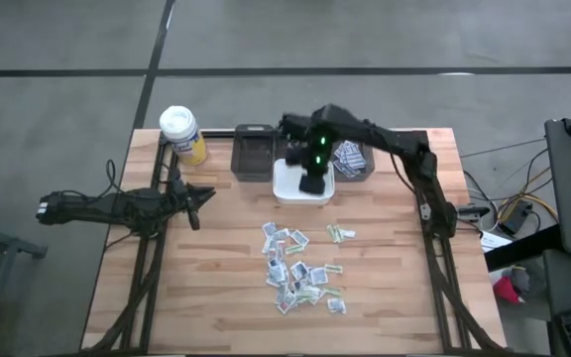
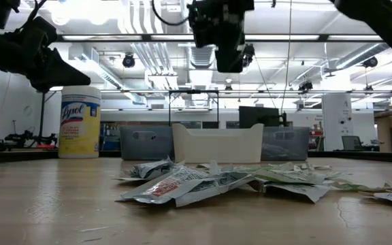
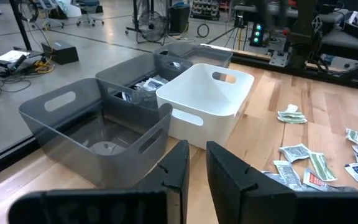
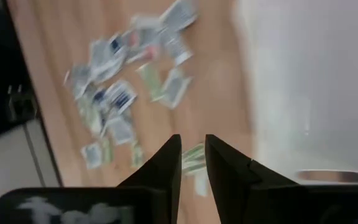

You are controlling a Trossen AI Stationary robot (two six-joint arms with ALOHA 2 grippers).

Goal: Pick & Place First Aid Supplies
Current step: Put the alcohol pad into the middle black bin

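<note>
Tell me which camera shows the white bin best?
The left wrist view: the white bin shows whole, empty, with handle cutouts. The high view has the right gripper over it; the low view shows one wall; the right wrist view, a blur.

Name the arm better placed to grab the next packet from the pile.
Right, probably. The right gripper hangs over the white bin, just behind the packets. The left gripper waits off at the table's left side, farther from the pile.

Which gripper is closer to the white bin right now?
Right. The right gripper hangs directly above the white bin; the left gripper waits off to the bin's side, toward the table's left edge.
</note>
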